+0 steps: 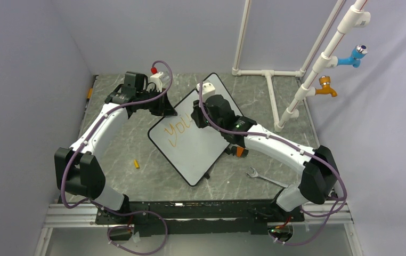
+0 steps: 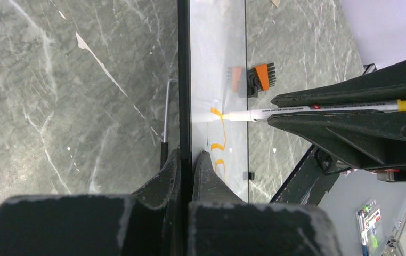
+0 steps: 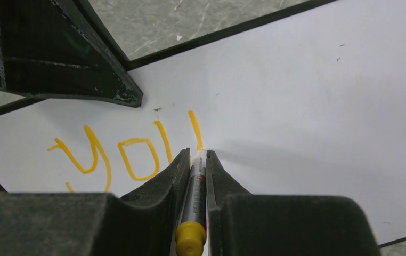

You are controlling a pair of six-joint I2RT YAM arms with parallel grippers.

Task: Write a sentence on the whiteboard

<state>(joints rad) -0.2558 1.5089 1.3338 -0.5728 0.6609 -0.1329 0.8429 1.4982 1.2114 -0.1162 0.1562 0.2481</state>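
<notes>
The whiteboard is held up tilted above the table, white with a thin black rim. Orange letters "You" stand on its upper left part; in the right wrist view they read "You". My left gripper is shut on the whiteboard's rim, clamping its edge. My right gripper is shut on an orange marker with a yellow end cap. The marker has its tip on the board at the end of the "u" stroke. The tip shows between my fingers in the right wrist view.
A small yellow marker cap lies on the table left of the board. An orange-and-black brush-like eraser sits by the board's right edge. A metal wrench lies near the right arm. A white PVC pipe frame stands at the back right.
</notes>
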